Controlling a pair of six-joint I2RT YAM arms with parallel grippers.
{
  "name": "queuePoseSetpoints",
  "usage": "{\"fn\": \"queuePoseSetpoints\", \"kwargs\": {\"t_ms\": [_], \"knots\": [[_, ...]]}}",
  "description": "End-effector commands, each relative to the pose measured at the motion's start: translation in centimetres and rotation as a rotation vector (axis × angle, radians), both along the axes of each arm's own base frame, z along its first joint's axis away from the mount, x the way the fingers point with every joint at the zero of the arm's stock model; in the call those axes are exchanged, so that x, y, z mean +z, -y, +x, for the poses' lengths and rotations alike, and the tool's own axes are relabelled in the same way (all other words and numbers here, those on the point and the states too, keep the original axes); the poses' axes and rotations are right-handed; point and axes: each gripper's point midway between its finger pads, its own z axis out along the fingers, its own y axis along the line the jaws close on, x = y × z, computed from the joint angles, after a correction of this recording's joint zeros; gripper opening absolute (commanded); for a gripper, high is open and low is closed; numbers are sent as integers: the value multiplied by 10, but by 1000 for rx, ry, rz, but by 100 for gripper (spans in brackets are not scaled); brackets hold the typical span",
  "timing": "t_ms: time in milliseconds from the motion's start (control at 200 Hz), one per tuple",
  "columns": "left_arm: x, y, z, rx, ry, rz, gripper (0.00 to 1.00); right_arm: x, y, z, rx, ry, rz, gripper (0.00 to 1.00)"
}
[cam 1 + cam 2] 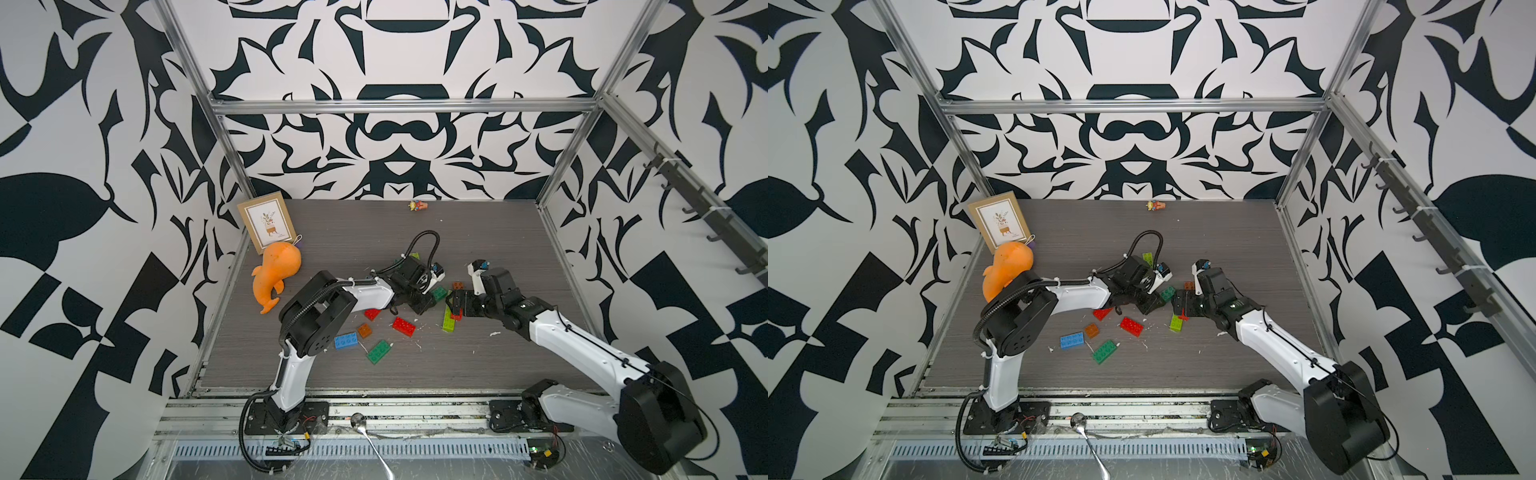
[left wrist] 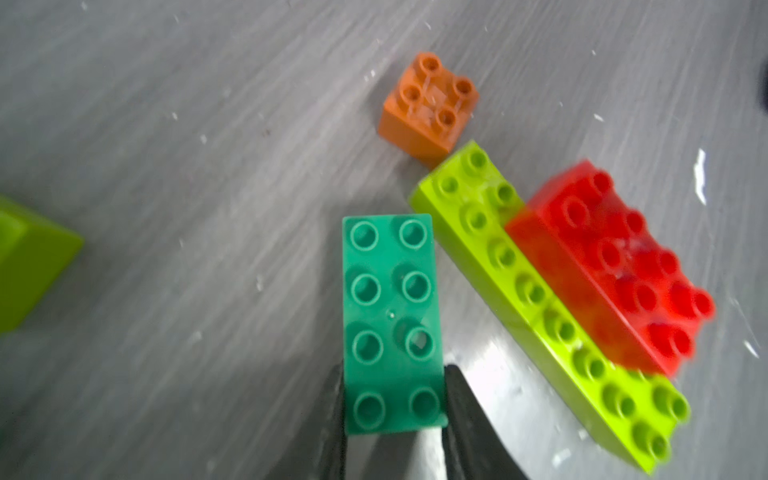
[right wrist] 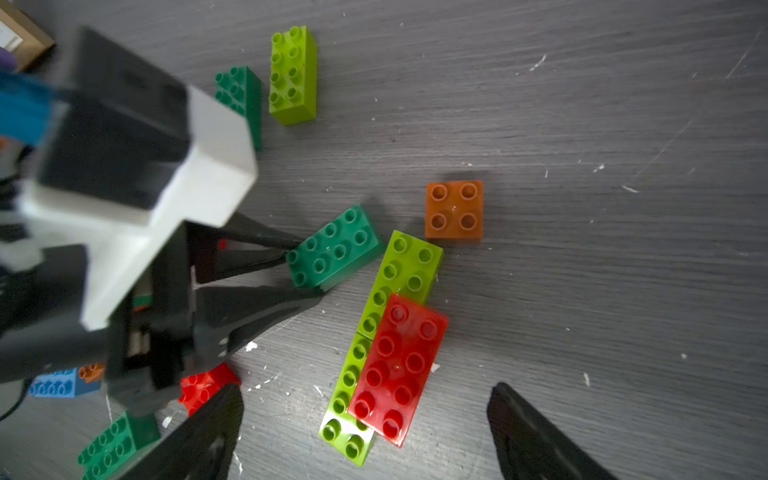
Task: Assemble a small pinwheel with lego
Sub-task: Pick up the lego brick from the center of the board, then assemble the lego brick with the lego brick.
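My left gripper [image 2: 395, 395] is shut on one end of a dark green brick [image 2: 390, 307], studs up; the same brick shows in both top views [image 1: 439, 293] [image 1: 1168, 293]. Just beside it lie two lime bricks [image 3: 409, 266] end to end, with a red brick [image 3: 399, 365] pressed on top across their joint. A small square orange brick [image 3: 454, 210] sits at the far end of that row. My right gripper [image 3: 365, 392] hangs open above the red brick's near end, with nothing between its fingers [image 3: 216, 419].
Loose bricks lie in front of the left arm: red [image 1: 404, 326], red [image 1: 372, 313], orange [image 1: 365, 330], blue [image 1: 346, 340], dark green [image 1: 379, 351]. A lime one [image 1: 414, 255] lies behind it. An orange plush whale [image 1: 276, 276] and a framed picture [image 1: 267, 226] stand at the back left.
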Motion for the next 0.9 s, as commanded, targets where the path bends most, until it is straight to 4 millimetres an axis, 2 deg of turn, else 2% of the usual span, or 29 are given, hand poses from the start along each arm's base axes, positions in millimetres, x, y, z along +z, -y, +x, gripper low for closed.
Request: {"fn": "queuePoseSetpoints", "kwargs": {"t_ms": [0,205,315,425,615,795,895], "knots": [[3,-22,-13,74,-34,21,19,1,-1,8,-28,-29,23,96],[49,-53,-42,172,-5,-131,19,-13,-18,12,0,-97,97,97],[60,-71,-64,182,-6,-162,20,-20,-27,17,12,-126,122,96],[66,-80,-83,145,44,-187,20,-24,-36,25,25,-139,149,96],[71,-72,-118,-56,184,-178,22,-27,-52,36,81,-162,178,96],[63,-65,-118,-90,165,-147,23,-27,-65,36,132,-169,185,96],[55,-55,-117,-127,148,-121,23,-21,-56,38,97,-136,150,96]]}}
